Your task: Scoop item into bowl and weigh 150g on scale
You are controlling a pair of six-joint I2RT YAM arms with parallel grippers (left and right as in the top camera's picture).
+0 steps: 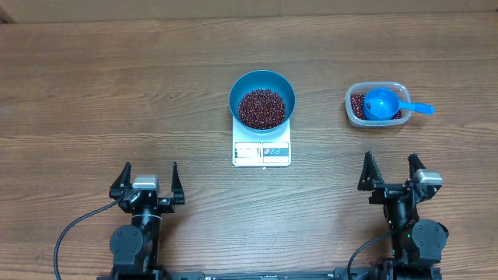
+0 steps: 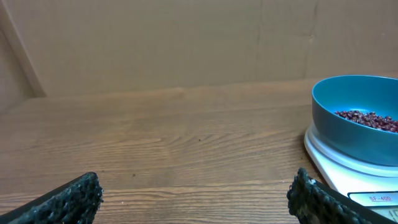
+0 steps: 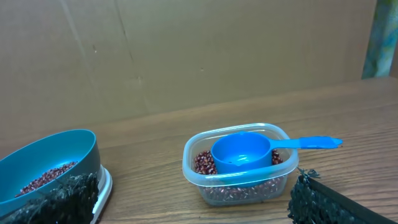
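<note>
When I look from overhead, beans [image 1: 262, 108] heap in the bowl [image 1: 236, 93] on the scale [image 1: 261, 153], with more in the tub [image 1: 351, 115] under the scoop [image 1: 381, 103]; my left gripper [image 1: 149, 173] and right gripper [image 1: 391, 165] sit low near me, jaws wide, empty. Left wrist points level across the table, bowl at its right. From the right wrist I judge the beans too loose to pinch, so I'd take the scoop's thin, stiff handle [image 3: 311, 144].

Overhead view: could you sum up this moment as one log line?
beans in blue bowl on scale | scoop in tub | left gripper open | right gripper open
</note>
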